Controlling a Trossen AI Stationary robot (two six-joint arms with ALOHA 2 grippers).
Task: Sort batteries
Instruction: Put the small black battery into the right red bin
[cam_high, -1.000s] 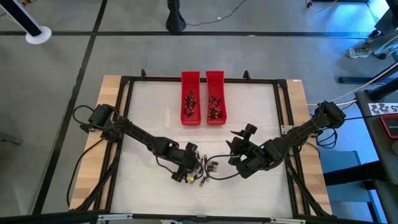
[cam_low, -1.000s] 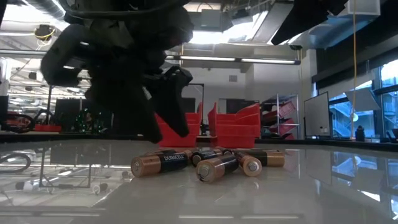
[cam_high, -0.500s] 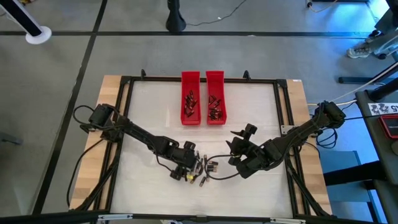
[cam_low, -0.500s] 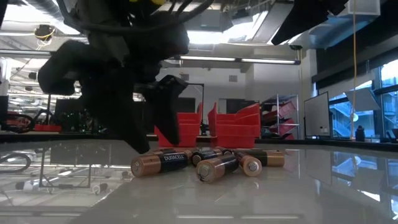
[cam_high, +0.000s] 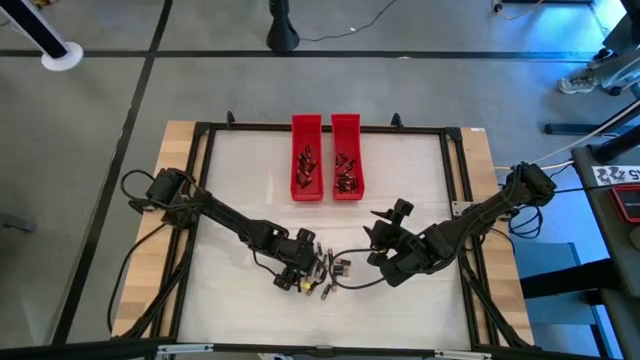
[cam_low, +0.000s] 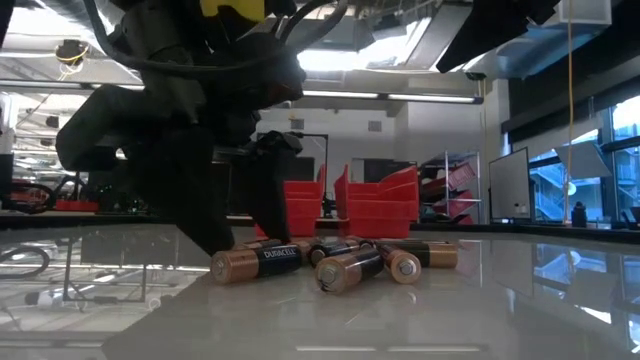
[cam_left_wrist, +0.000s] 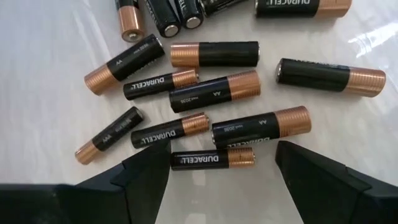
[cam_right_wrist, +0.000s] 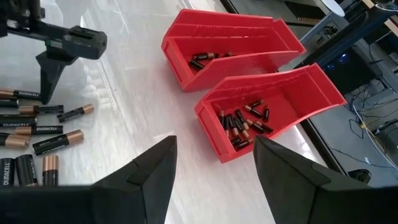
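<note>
White tabletop (cam_high: 250, 180), batteries (cam_left_wrist: 214, 93) marked DURACELL and AA, left end effector (cam_left_wrist: 221, 171) spread above them.

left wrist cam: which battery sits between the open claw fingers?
The small Duracell battery, lying crosswise in the gap of the left claw, copper end toward the larger AA battery side. The other loose ones all lie beyond the fingertips.

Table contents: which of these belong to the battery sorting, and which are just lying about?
Part of the job:
- loose batteries on the table
- batteries already in the two red trays
- left gripper, open, low over the loose pile
- right gripper, open, waiting beside the pile

Just lying about:
- black frame around the table
- cables
</note>
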